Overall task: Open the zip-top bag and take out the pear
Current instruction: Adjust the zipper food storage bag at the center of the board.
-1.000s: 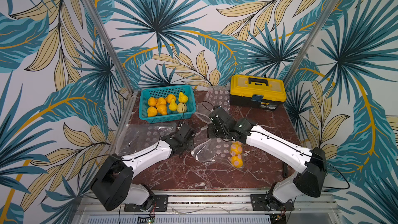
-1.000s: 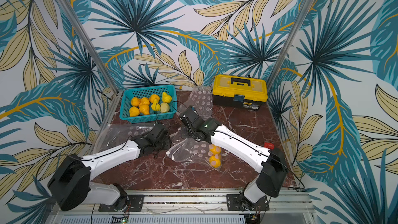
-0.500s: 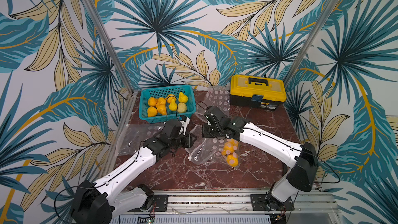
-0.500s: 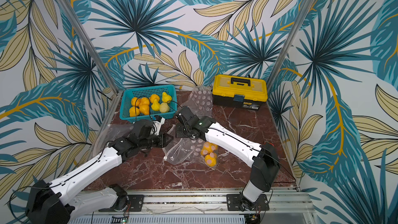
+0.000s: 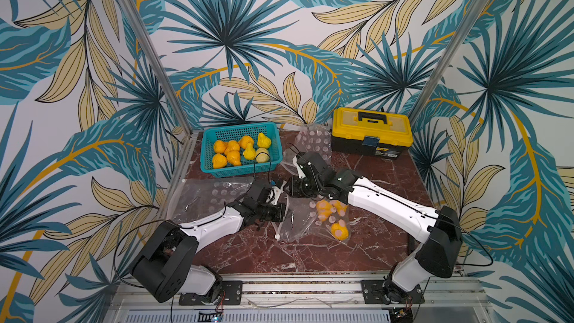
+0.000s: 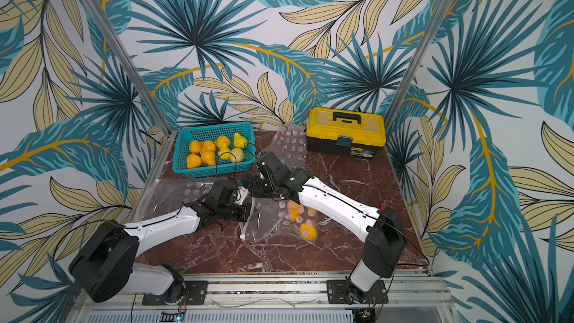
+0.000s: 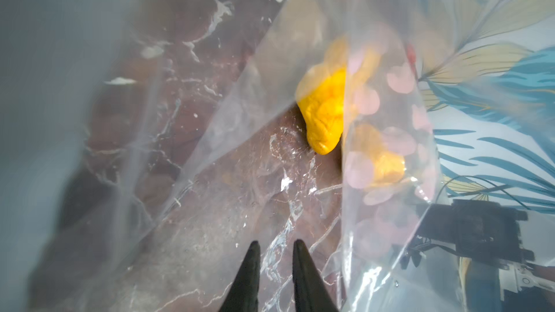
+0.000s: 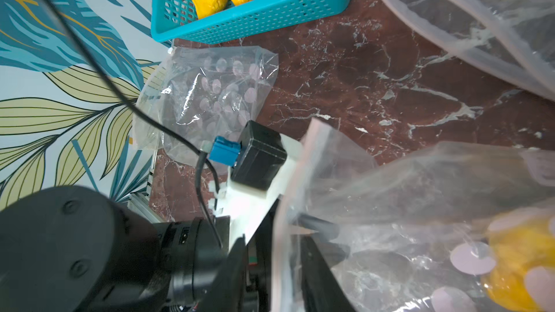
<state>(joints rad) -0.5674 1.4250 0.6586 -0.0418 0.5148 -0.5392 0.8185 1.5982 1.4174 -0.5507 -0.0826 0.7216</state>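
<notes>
The clear zip-top bag (image 5: 295, 222) (image 6: 264, 215) lies mid-table with its mouth toward the left arm. Yellow pears (image 5: 326, 212) (image 6: 307, 229) sit deep inside it. My left gripper (image 5: 284, 212) (image 7: 276, 246) reaches into the mouth, its fingers a narrow gap apart with nothing between them. One pear (image 7: 324, 115) lies bare ahead of it, and another pear (image 7: 384, 169) shows behind film. My right gripper (image 5: 287, 185) (image 8: 271, 244) stands open at the mouth's far side. The bag's rim (image 8: 288, 205) runs between its fingers.
A teal basket (image 5: 242, 170) (image 8: 255, 16) with several pears stands at the back left. A yellow toolbox (image 5: 371, 133) is at the back right. One empty bag (image 5: 211, 197) (image 8: 210, 97) lies at the left, and another empty bag (image 5: 312, 142) lies beside the toolbox.
My left gripper has pushed rightward into the bag's mouth and its fingers have drawn closer together. My right gripper has gone from shut to open at the rim.
</notes>
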